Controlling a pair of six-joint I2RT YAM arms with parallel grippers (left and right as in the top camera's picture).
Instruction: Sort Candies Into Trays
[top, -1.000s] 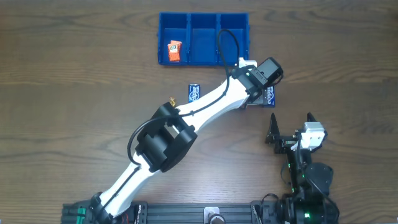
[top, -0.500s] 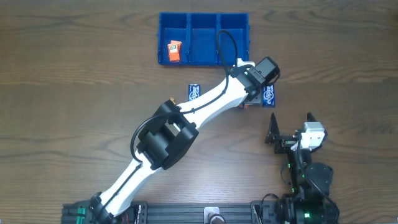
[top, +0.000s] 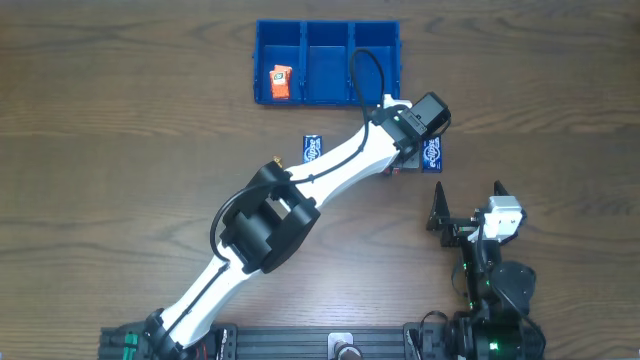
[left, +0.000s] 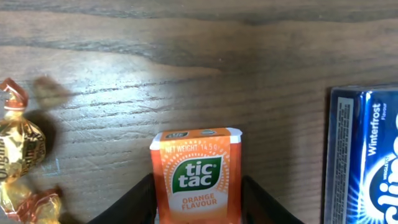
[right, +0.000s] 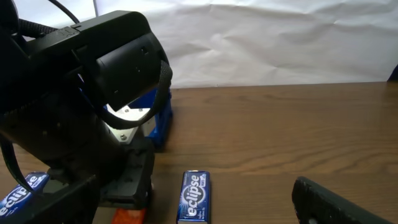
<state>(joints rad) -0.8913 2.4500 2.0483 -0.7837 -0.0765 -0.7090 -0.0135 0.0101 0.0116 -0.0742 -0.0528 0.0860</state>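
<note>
So far only one orange box (top: 281, 83) lies in the blue tray (top: 328, 24), in its left compartment. Out on the counter (top: 120, 150), the left claw (left: 198, 208) pinches a second orange mint box (left: 198, 168). A blue pack (top: 313, 150), another blue pack (top: 432, 153) and a gold-wrapped sweet (left: 18, 155) remain unsorted. Nearer the bases, the right claw (top: 438, 210) sits spread.
</note>
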